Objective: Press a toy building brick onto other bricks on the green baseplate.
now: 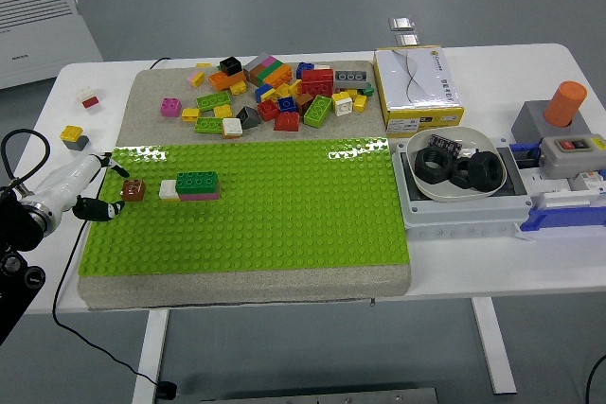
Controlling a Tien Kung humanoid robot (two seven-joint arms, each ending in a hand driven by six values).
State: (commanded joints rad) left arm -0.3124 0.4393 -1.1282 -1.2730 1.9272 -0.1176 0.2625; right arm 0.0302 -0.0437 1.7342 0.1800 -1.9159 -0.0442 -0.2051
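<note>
The left hand [83, 188] (fingers apparently loose, holding nothing) sits beside the brown brick [133, 190], which may be unseated.

A brown brick [133, 190] sits upright on my green baseplate [284, 224], near a white brick [169, 190] touching the green-topped stack [197, 184].

Robotics test lab, by the look of it: plain white bench [284, 281] on metal legs over a bare grey floor [284, 7], cable trailing below. Staged test props sit side by side: green baseplate [284, 224] on a grey mat, loose brick pile [275, 96], white bowl of large black nuts [454, 169], grey box with orange cylinder on top. White heater-like unit [43, 26] at far left.
</note>
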